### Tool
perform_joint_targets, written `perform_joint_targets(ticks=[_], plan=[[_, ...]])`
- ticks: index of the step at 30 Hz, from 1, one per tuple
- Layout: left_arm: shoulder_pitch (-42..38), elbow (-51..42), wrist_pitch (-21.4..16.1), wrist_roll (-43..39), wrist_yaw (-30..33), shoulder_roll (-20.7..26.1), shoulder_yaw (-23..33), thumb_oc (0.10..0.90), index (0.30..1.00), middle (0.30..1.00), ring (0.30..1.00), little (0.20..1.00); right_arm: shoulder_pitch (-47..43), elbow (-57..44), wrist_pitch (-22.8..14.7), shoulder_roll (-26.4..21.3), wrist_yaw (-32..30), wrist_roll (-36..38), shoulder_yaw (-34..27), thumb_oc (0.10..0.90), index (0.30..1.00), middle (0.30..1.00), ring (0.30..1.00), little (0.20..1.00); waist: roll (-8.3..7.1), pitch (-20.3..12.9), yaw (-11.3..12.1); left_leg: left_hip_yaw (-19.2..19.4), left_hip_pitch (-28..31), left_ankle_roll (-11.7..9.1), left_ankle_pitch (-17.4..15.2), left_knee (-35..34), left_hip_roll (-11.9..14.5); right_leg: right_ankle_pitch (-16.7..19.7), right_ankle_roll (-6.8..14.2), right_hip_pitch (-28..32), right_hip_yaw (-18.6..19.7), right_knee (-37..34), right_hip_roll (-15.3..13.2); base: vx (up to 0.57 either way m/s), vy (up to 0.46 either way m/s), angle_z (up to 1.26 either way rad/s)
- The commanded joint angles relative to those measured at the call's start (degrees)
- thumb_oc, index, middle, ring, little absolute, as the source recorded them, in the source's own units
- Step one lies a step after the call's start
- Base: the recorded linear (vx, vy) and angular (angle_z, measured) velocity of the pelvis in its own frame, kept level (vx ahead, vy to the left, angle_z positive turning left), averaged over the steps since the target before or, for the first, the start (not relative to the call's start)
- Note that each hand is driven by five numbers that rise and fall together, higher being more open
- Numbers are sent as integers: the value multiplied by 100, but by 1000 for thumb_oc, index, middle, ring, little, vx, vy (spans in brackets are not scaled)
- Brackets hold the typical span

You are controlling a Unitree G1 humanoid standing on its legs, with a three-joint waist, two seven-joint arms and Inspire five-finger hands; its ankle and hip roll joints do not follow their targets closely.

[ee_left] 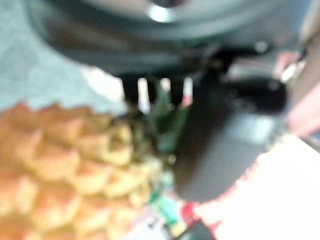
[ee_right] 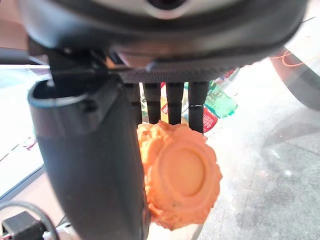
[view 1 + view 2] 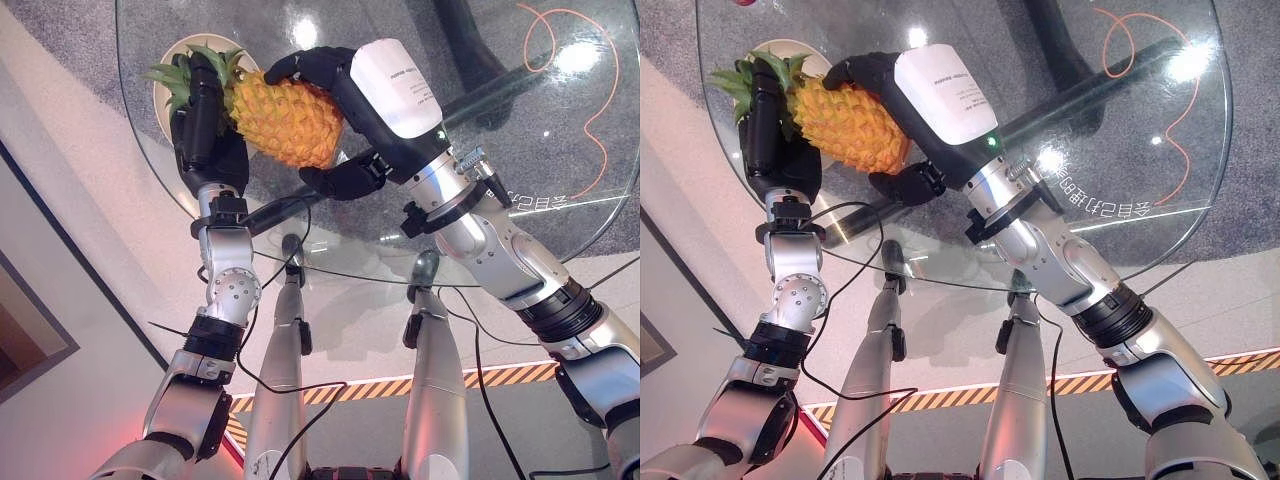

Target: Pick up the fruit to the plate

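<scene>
The biggest thing is the round glass surface, and you can see the grey floor through it. An orange cord shows in a loop through the glass on the far right side. Over the left part of the surface the two hands hold up a pineapple between them. The pineapple lies on its side, with its green leafy top pointing left and its flat round bottom pointing right. The right hand is the bigger one in the picture and has a white cover on its back. Its fingers curl over the top of the yellow body, and its thumb comes up from below, so the fruit sits squeezed between them. In the right wrist view the flat bottom of the pineapple is between the thumb and the fingers. The left hand stands upright at the leafy end, with its fingers wrapped around the leaves and the neck of the fruit. A small pale plate sits on the surface behind the left hand, and the leaves hang just above it.
</scene>
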Motion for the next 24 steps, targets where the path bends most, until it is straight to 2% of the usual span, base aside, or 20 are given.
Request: perform_joint_targets(ticks=[1,4,5,7,8,9,10,17,24], plan=[[-814,-642,-380,557,-757,174,-275,100,300,300,300,200,-808,-815,-527,250,-232,-82,-53,100,300,300,300,200,-245,-129,105,-251,19,-198,-506,404,154,1074,41,451,-239,-1208,97,0,0,0],[-810,-665,-372,568,-744,167,-264,100,300,300,300,200,-792,-839,-484,261,-230,-51,-78,100,300,300,300,200,-245,-129,100,-250,19,-195,-513,406,154,1070,35,441,-232,-1204,103,0,0,0],[-812,-660,-373,571,-750,157,-260,100,300,300,300,200,-782,-840,-476,265,-245,-47,-85,180,368,368,368,280,-245,-129,97,-248,22,-194,-514,401,153,1070,33,441,-230,-1208,103,0,0,0],[-801,-667,-388,573,-752,147,-260,100,300,300,300,200,-745,-849,-461,271,-280,-43,-103,611,738,738,738,711,-243,-129,92,-248,32,-196,-514,396,153,1074,35,447,-227,-1213,99,0,0,0],[-798,-658,-392,567,-763,144,-262,100,300,300,300,200,-740,-847,-456,279,-299,-40,-107,660,780,780,780,760,-242,-129,92,-248,33,-196,-515,397,150,1076,35,448,-227,-1215,99,0,0,0],[-792,-653,-396,563,-775,137,-264,100,300,300,300,200,-733,-845,-455,292,-312,-44,-112,660,780,780,780,760,-240,-129,93,-248,33,-195,-517,399,148,1078,35,449,-226,-1216,99,0,0,0],[-782,-662,-397,582,-775,123,-266,100,300,300,300,200,-720,-849,-443,315,-301,-41,-124,800,900,900,900,900,-239,-129,91,-248,28,-195,-519,405,146,1077,34,444,-224,-1213,100,0,0,0],[-800,-650,-450,623,-723,118,-229,100,300,300,300,200,-687,-800,-397,377,-296,73,-190,800,900,900,900,900,-230,-129,90,-246,17,-197,-523,406,143,1079,39,427,-215,-1210,96,0,0,0],[-803,-653,-666,807,-452,119,-166,100,300,300,300,200,-621,-794,-333,411,-388,82,-248,800,900,900,900,900,-232,-129,92,-246,18,-199,-518,386,151,1072,32,426,-218,-1215,97,0,0,0]])
